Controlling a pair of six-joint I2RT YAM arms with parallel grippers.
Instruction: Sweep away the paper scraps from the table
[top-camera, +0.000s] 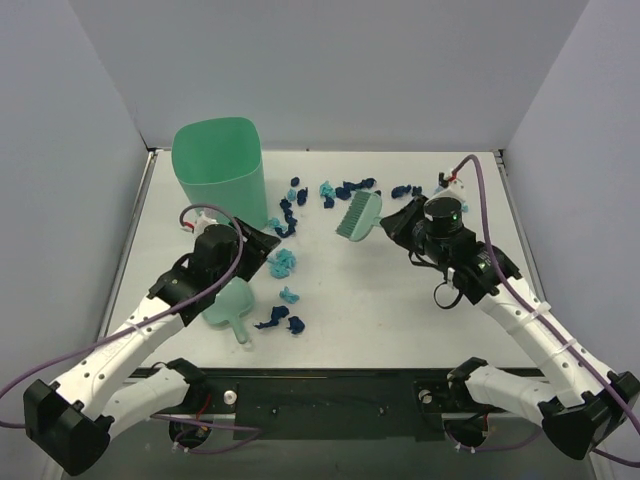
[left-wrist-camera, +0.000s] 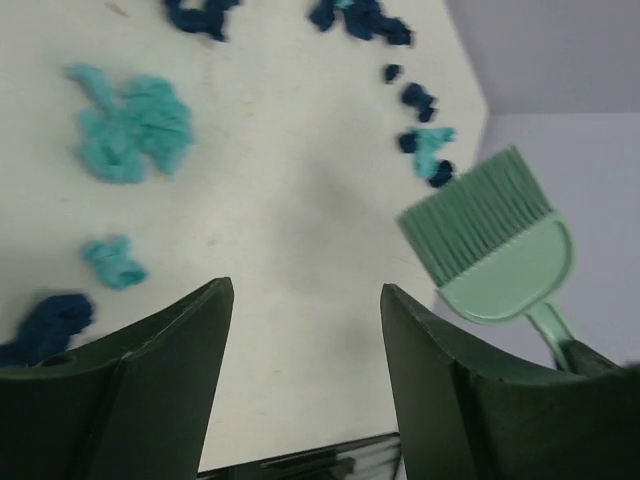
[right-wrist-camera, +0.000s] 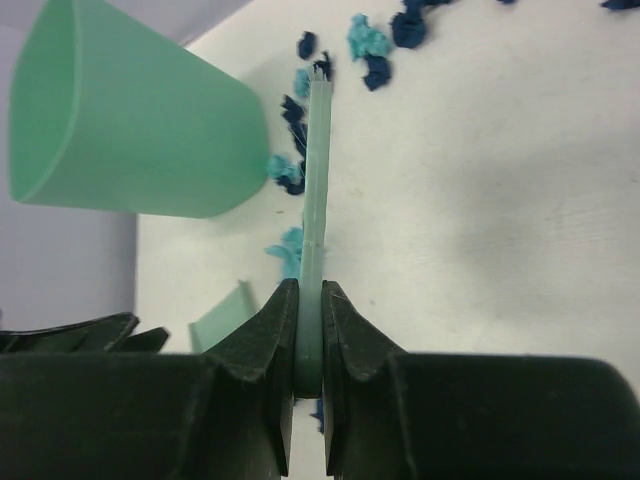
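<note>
nearest the arm bases, the mint-green dustpan (top-camera: 226, 304) lies flat on the white table (top-camera: 420, 330), its handle toward the near edge and its far part hidden under the left arm. just right of it sit a few paper scraps (top-camera: 283, 320), navy ones with a small turquoise bit a little beyond. farther in, a larger turquoise clump lies just ahead of the left gripper (top-camera: 262, 238), whose fingers (left-wrist-camera: 180, 330) are spread apart with nothing between them, only bare tabletop showing in the gap.

on the other side, the right gripper (right-wrist-camera: 308, 300) is clamped on the handle of the mint-green brush (top-camera: 358, 215), pads pressed against both faces. the brush reaches left from it, bristle edge facing the bin; whether the bristles touch the table cannot be told.

the tall mint-green bin (top-camera: 220, 170) stands at the far left. more scraps, mostly navy, run from its foot in a loose band along the far side, passing beyond the brush head to the far right of the table.
</note>
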